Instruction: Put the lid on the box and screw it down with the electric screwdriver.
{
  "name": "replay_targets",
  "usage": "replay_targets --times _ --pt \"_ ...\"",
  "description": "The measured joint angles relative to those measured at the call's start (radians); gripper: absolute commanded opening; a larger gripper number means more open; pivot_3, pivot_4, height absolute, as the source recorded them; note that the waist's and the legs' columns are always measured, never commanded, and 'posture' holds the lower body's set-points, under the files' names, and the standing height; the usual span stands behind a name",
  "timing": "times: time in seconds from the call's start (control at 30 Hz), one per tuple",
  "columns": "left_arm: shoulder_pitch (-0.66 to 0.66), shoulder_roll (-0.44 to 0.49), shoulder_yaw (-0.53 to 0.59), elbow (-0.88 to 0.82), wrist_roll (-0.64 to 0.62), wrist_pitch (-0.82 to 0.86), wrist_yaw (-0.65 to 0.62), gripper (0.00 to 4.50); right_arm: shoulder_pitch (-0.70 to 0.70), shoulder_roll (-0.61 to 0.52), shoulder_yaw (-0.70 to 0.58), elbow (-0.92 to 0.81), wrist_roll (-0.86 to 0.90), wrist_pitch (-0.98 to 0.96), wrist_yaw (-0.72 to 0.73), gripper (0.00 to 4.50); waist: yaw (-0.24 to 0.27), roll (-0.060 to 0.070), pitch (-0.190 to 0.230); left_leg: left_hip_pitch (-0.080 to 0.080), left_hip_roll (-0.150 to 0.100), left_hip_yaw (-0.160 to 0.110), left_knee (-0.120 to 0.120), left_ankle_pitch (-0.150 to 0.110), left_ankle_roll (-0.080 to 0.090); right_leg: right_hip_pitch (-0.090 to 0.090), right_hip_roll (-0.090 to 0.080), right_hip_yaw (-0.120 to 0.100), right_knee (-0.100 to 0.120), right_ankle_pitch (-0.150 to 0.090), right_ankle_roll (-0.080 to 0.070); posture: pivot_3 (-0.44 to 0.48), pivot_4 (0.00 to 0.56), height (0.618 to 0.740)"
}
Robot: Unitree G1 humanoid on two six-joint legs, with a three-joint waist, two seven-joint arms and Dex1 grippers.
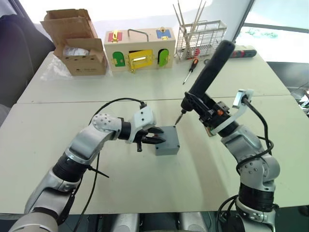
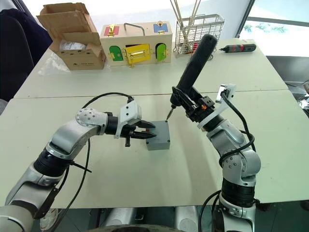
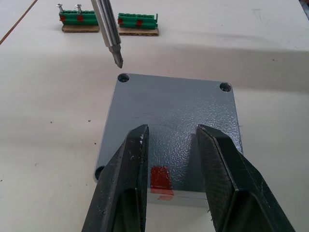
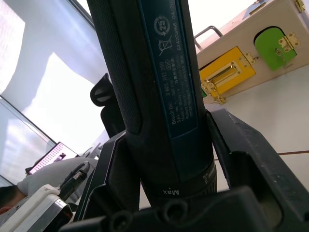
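Here the lid [image 3: 174, 121] sits flush on the box [image 1: 167, 141] at desk [image 1: 58, 140] centre, pinned from nine o'clock by the left tool [image 1: 153, 136], its fingers [image 3: 123, 183] parted and resting on the lid. The right tool [image 1: 208, 117] is clenched round the electric screwdriver [image 1: 208, 77], whose bit hovers just off the far corner hole [image 3: 124, 78]. Probable risks: the bit misses the hole and skids, or torque twists the lid askew. The hole's contents cannot be told. At twelve o'clock, a wire rack [image 1: 200, 38] holds thin rods; the cardboard box [image 1: 77, 41] stands open.

One grey box [image 1: 167, 141] (lidded), one electric screwdriver [image 1: 208, 72], two green screw strips [image 3: 108, 21], one hand screwdriver [image 1: 190, 69].
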Motion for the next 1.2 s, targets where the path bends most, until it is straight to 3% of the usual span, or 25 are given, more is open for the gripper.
replay_targets --times 0.3,1.2 --pt "-0.001 -0.002 -0.003 0.0 0.011 -0.002 -0.002 1.53 0.032 -0.025 0.07 0.003 -0.043 -0.075 -0.002 1.86 0.001 0.0 0.0 0.0 0.0 0.0 0.0 0.0 0.0 0.001 0.0 0.0 0.0 0.0 0.0 0.0 0.15 0.73" --pt "-0.002 -0.003 -0.018 -0.008 0.013 0.001 -0.002 1.53 0.05 -0.069 0.082 0.04 -0.017 -0.139 0.004 1.86 0.003 -0.001 -0.001 0.004 0.0 0.0 0.0 0.0 0.001 0.005 0.0 0.0 0.0 0.0 0.0 0.0 0.15 0.73"
